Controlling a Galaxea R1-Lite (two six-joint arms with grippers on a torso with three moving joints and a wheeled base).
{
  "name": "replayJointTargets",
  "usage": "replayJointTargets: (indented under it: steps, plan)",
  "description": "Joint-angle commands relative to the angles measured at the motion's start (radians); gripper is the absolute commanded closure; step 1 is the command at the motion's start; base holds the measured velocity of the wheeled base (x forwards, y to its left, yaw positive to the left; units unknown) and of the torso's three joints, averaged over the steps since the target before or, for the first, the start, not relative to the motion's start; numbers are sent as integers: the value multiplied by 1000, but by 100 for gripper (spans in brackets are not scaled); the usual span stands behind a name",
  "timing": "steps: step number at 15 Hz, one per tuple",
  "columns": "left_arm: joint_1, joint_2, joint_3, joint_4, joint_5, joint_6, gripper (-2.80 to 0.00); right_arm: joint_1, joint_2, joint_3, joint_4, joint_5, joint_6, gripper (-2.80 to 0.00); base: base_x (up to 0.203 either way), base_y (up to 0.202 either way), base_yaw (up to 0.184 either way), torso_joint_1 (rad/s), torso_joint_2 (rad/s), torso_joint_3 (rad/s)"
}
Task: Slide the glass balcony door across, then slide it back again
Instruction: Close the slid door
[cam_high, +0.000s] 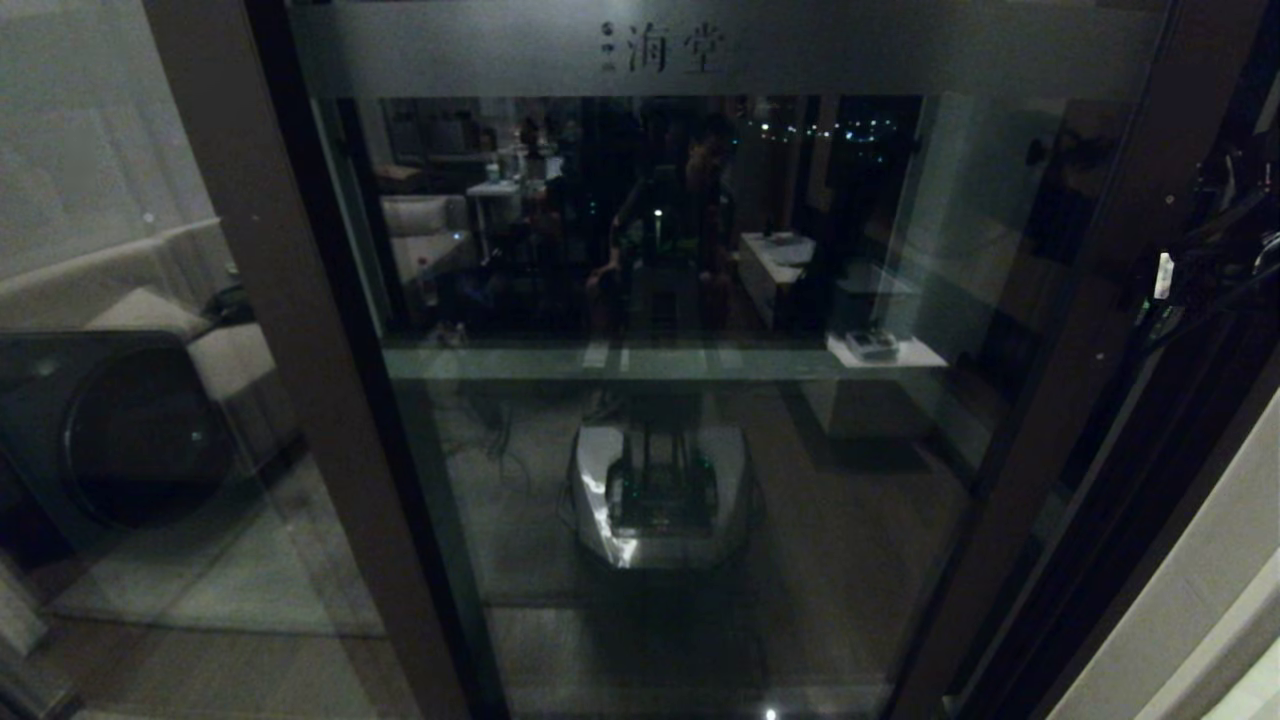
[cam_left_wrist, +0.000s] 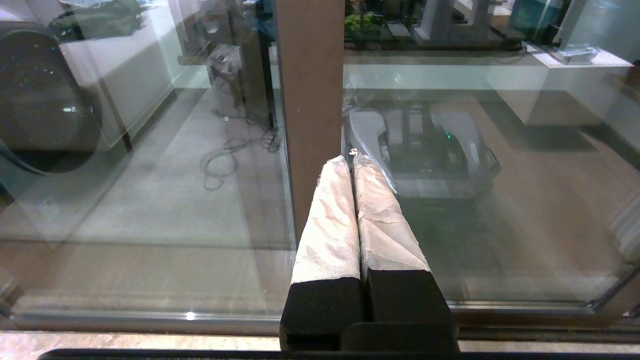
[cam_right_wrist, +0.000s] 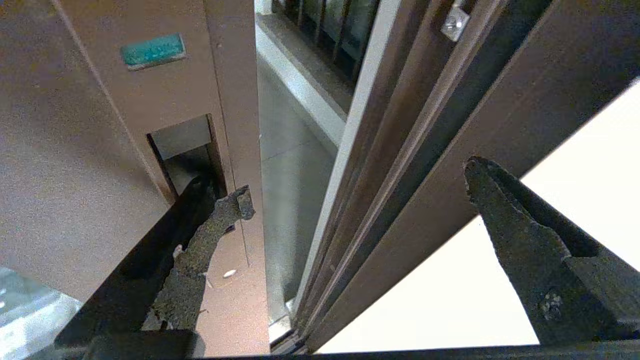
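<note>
The glass balcony door (cam_high: 680, 400) fills the head view; its handle slot (cam_right_wrist: 185, 150) is at 3 o'clock. The right gripper (cam_right_wrist: 355, 195) is spread wide, one finger (cam_right_wrist: 210, 225) in the slot. The left gripper (cam_left_wrist: 352, 165), fingers pressed together, points at a brown post (cam_left_wrist: 310, 100).

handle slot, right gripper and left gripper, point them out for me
handle slot (cam_right_wrist: 182, 145): right wrist view, on the recess in the door stile.
right gripper (cam_right_wrist: 355, 185): right wrist view, midway between its open fingertips.
left gripper (cam_left_wrist: 351, 159): left wrist view, at its shut fingertips.
</note>
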Motion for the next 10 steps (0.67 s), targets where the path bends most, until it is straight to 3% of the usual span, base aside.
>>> replayJointTargets:
  steps: [1,10]
  plan:
    - [0,1,2,0,0,0,0,-6,21,-11,-1,-2,-1,-280,0,0,0,0,0,0]
    - [0,1,2,0,0,0,0,-17,34,-28,-1,-2,-1,-280,0,0,0,0,0,0]
